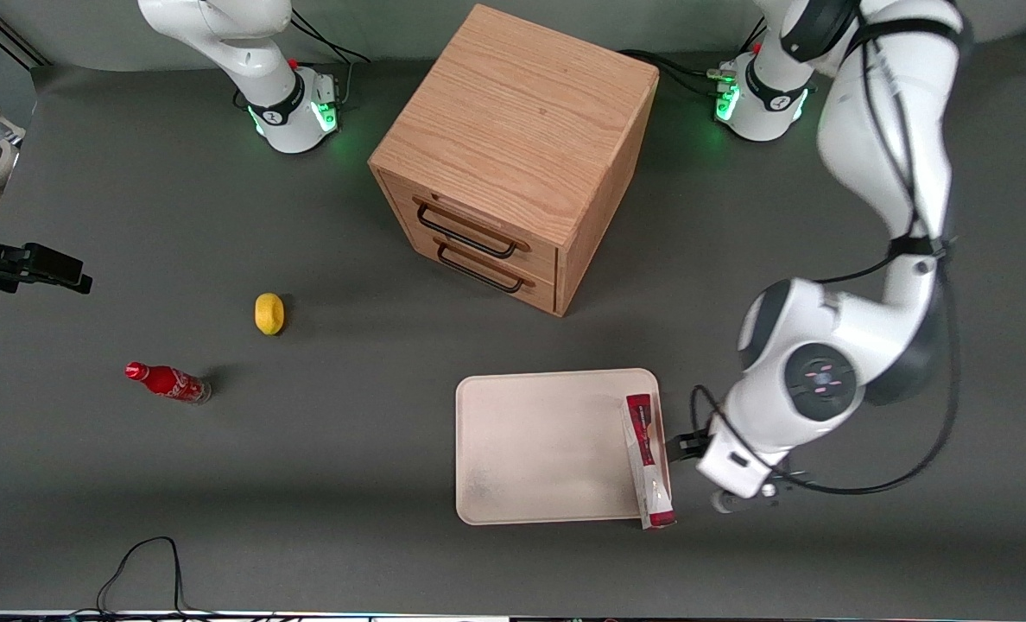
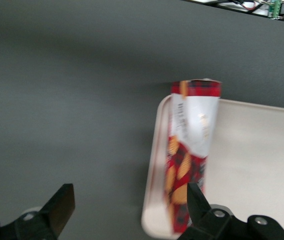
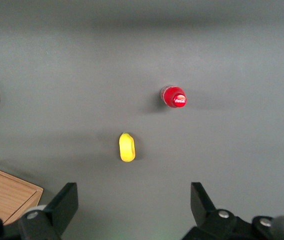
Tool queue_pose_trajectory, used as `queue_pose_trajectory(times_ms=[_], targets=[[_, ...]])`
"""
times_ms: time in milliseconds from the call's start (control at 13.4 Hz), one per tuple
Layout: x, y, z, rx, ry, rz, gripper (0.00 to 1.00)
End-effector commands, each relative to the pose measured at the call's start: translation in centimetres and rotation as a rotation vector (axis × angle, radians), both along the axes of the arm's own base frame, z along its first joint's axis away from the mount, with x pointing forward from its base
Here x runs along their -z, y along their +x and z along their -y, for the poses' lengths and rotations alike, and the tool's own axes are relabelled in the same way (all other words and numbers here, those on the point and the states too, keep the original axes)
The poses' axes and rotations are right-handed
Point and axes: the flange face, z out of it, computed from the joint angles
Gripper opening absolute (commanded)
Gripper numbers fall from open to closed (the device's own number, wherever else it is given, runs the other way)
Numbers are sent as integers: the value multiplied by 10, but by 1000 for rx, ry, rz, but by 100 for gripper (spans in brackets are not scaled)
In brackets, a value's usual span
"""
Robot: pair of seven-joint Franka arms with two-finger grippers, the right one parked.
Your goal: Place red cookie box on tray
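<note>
The red cookie box (image 1: 649, 458) lies flat along the short side of the cream tray (image 1: 547, 449) at the working arm's end, resting on the rim. Its end nearer the front camera pokes slightly past the tray's edge. My left gripper (image 1: 681, 446) hovers just beside the box, toward the working arm's end of the table. In the left wrist view the gripper (image 2: 130, 196) is open, with grey table and the tray's rim (image 2: 154, 165) showing between its fingers. The red cookie box (image 2: 191, 145) lies close by one fingertip (image 2: 194, 195).
A wooden drawer cabinet (image 1: 513, 164) stands farther from the front camera than the tray. A yellow lemon (image 1: 269, 313) and a small red cola bottle (image 1: 167, 382) lie toward the parked arm's end. A black cable (image 1: 142, 570) loops at the table's front edge.
</note>
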Motion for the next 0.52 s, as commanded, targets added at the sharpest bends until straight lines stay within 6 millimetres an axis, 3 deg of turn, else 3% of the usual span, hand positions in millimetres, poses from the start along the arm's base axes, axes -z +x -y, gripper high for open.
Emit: queue_pose_trajectory(times_ms=[0, 298, 447], targets=[[-55, -30, -35, 50, 10, -27, 100], [-113, -73, -107, 131, 7, -64, 100], [-125, -87, -154, 175, 22, -80, 100]])
